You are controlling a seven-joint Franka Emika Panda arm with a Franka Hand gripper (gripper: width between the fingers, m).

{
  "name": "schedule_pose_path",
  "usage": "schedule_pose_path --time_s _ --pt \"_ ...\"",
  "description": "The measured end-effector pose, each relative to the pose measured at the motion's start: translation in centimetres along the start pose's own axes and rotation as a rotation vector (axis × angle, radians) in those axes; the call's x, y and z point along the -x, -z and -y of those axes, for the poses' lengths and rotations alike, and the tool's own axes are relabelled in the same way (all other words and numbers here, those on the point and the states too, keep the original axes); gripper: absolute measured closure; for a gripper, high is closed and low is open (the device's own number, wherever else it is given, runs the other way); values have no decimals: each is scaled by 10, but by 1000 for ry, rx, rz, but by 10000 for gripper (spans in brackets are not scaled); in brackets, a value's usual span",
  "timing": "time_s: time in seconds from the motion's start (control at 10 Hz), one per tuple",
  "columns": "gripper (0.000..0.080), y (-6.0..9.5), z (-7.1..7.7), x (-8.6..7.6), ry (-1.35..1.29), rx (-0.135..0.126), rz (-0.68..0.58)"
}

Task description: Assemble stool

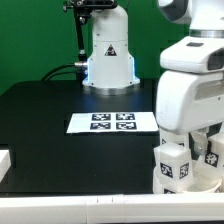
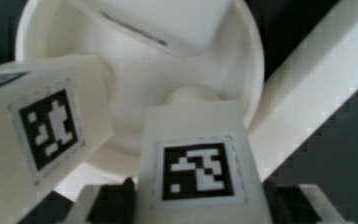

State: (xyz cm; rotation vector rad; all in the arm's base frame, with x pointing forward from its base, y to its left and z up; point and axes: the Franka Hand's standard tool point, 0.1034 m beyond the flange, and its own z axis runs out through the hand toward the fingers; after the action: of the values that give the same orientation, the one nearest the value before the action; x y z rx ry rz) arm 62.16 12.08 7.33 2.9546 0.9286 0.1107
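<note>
The stool's round white seat ring fills the wrist view, lying under the hand. One short white leg with a square tag stands against the ring between my two fingers. A second tagged leg stands beside it. In the exterior view the legs show at the table's front right corner, directly below my hand. My gripper straddles the middle leg with its jaws against the leg's sides. In the exterior view the gripper is mostly hidden by the arm's white body.
The marker board lies flat on the black table at mid-table. The arm's base stands behind it. A white rail runs along the table's front edge, and a white block sits at the exterior view's left.
</note>
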Motion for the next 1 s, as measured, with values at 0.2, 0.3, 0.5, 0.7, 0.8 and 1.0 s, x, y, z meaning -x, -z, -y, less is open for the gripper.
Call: schedule_pose_path --time_s 0.2,0.3,0.5,0.7,0.8,1.0 --pt "462 -3 3 1 -435 -12 -18" --pt "462 -3 2 1 -566 -7 -9" --pt "462 -3 3 1 -662 -11 -8" --pt "462 -2 2 1 -889 -18 -8" --pt "462 0 3 1 -1065 -16 -10" --pt "462 -2 9 0 -1543 -65 -4"
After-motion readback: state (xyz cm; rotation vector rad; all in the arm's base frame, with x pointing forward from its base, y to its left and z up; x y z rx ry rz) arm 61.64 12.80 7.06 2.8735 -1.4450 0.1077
